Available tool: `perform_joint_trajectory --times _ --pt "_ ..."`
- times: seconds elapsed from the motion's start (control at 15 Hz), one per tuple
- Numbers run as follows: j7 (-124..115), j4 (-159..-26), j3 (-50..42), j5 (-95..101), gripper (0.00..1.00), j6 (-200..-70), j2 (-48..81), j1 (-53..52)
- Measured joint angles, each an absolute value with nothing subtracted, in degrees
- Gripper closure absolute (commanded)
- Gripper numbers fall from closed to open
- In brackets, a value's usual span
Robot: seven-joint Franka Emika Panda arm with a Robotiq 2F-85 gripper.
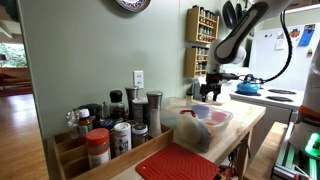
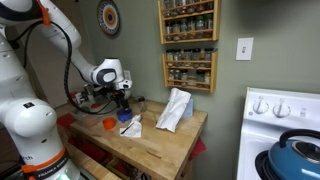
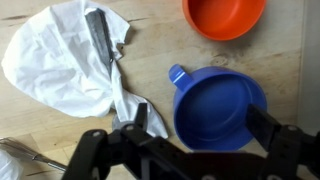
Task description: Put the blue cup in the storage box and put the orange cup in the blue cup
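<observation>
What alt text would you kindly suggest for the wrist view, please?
Seen from above, the open gripper hovers over a blue cup on a wooden table, its fingers either side. An orange cup sits beyond it, with crumpled white material at the picture's left.

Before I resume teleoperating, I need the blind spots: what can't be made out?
- Orange cup: upper rim cut off by the wrist view's top edge.
- Storage box contents: blurred behind its translucent wall, in an exterior view.
- Gripper height over blue cup: too small, an exterior view.
</observation>
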State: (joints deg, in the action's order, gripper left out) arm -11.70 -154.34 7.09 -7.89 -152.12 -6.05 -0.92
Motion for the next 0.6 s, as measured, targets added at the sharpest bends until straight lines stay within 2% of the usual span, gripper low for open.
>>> perform_joint_trajectory --times 0.07,0.13,0.27,0.33,0.6 --pt "-11.49 -154.17 7.04 -7.78 0.0 -153.24 -5.15 -0.92" --pt "-11.38 -153.95 6.94 -7.59 0.06 -154.29 -4.18 -0.92" --pt "-11.14 -153.4 6.63 -7.2 0.29 -155.77 -2.33 -0.92" --pt "-11.06 -153.07 6.45 -6.97 0.31 -156.24 -1.43 -0.92" --pt "-10.89 -151.7 5.82 -5.99 0.64 -156.97 1.55 -0.92"
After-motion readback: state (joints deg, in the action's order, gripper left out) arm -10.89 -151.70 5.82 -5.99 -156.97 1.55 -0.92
